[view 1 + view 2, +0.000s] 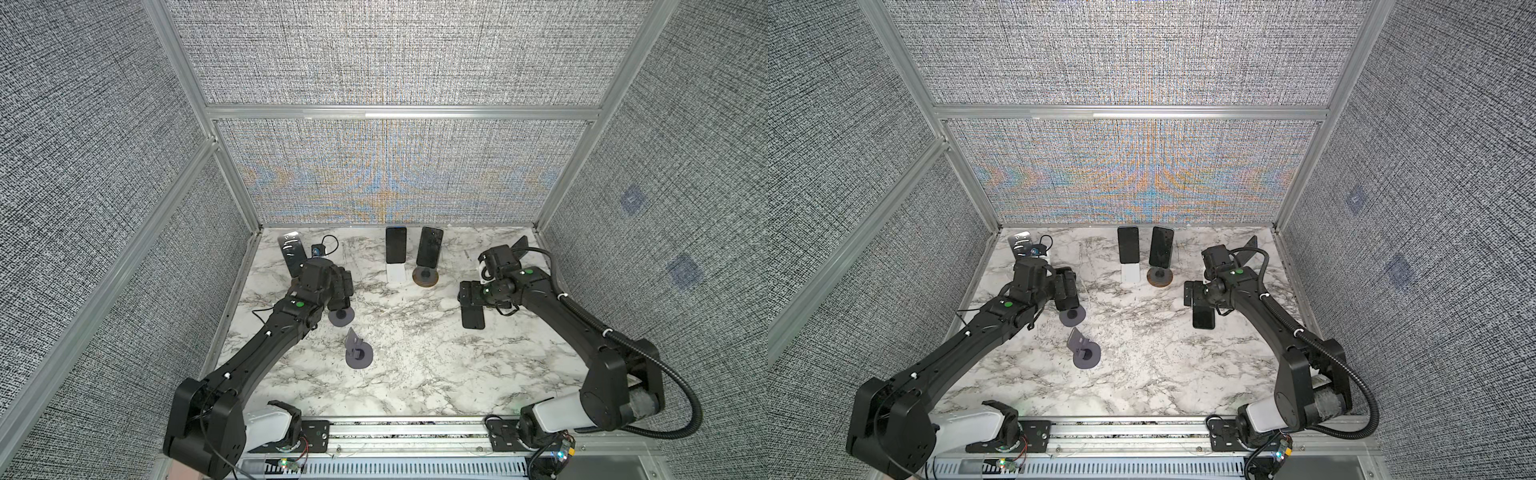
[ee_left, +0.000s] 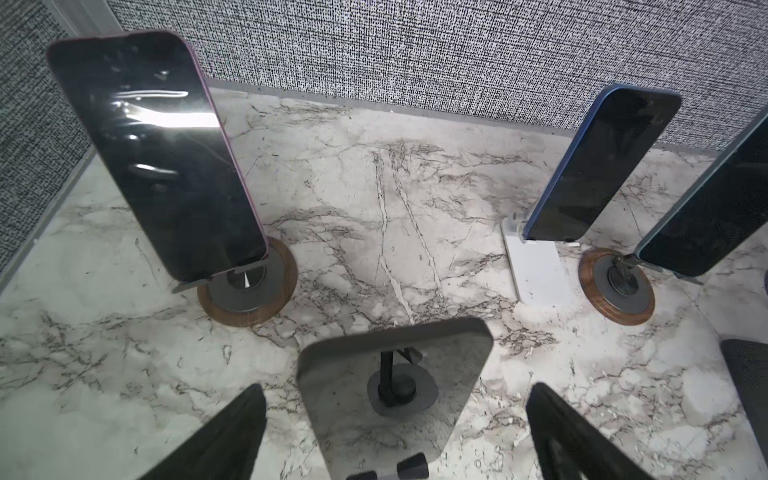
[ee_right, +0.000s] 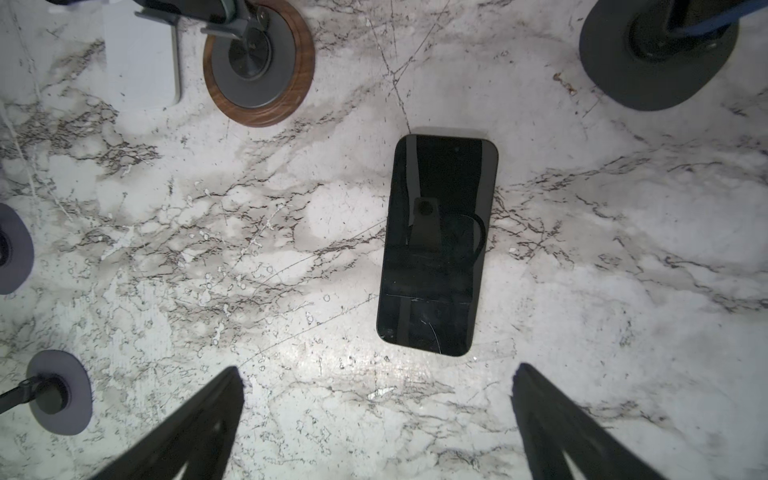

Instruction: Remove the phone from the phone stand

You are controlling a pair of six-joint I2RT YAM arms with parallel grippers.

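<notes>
A black phone [image 3: 436, 245] lies flat, screen up, on the marble table [image 1: 415, 374], also seen in both top views [image 1: 473, 318] [image 1: 1203, 319]. My right gripper [image 3: 380, 370] hangs open well above its far end, holding nothing, as a top view shows [image 1: 469, 293]. Two empty grey phone stands [image 1: 341, 316] [image 1: 358, 353] sit left of centre. My left gripper [image 2: 397, 386] is open over the farther one, whose tilted plate [image 2: 353, 374] stands between the fingers without being touched.
Several other phones rest on stands along the back: one at the left on a wooden base [image 1: 291, 251], one on a white stand [image 1: 395, 244], one on a wooden base [image 1: 430, 247], one behind the right arm [image 1: 519, 243]. A small cabled device [image 1: 318, 250] lies back left.
</notes>
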